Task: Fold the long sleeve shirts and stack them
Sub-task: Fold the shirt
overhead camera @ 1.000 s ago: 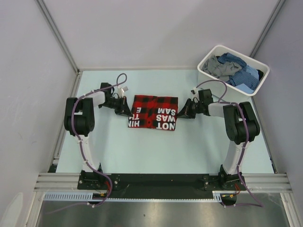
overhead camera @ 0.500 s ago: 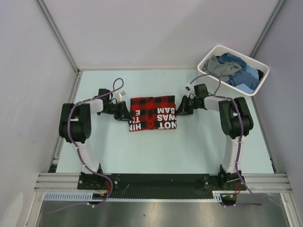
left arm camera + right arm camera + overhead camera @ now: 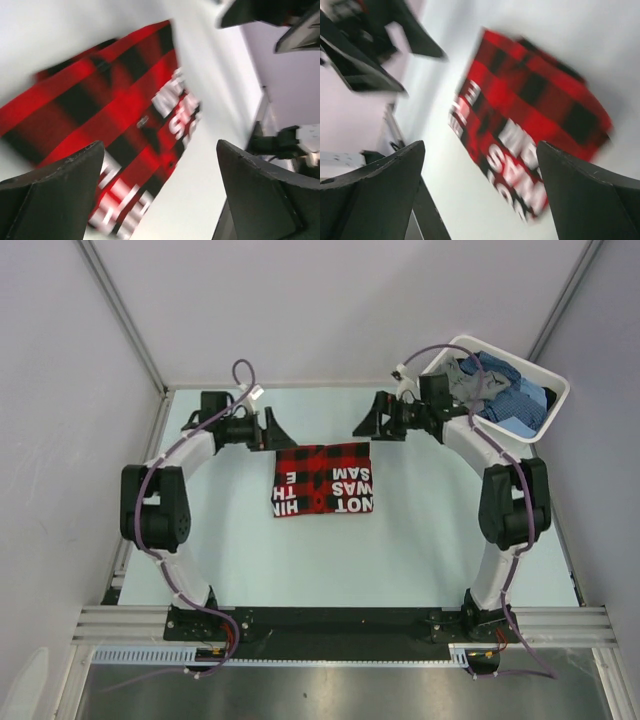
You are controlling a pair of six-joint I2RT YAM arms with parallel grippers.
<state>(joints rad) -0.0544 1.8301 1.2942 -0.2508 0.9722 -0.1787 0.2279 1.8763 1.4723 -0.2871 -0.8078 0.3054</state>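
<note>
A red-and-black check shirt (image 3: pixel 323 480) with white lettering lies folded into a rectangle on the pale table (image 3: pixel 420 540). Both wrist views show it blurred below the fingers, the shirt (image 3: pixel 110 115) in the left one and the shirt (image 3: pixel 530 125) in the right one. My left gripper (image 3: pixel 283 431) hangs open just beyond the shirt's far left corner, holding nothing. My right gripper (image 3: pixel 366 423) hangs open beyond the far right corner, also holding nothing. More shirts, blue check (image 3: pixel 510 395) and grey (image 3: pixel 463 383), lie crumpled in the tub.
A white rectangular tub (image 3: pixel 547 380) stands at the back right corner, close behind the right arm's wrist. Grey walls and metal frame rails (image 3: pixel 163 390) bound the table on the left, back and right. The arm bases sit at the near edge.
Both grippers have let go of the red-and-black shirt's side edges, opened wide and drawn back toward the far side of the table. The shirt stays flat where it was.
</note>
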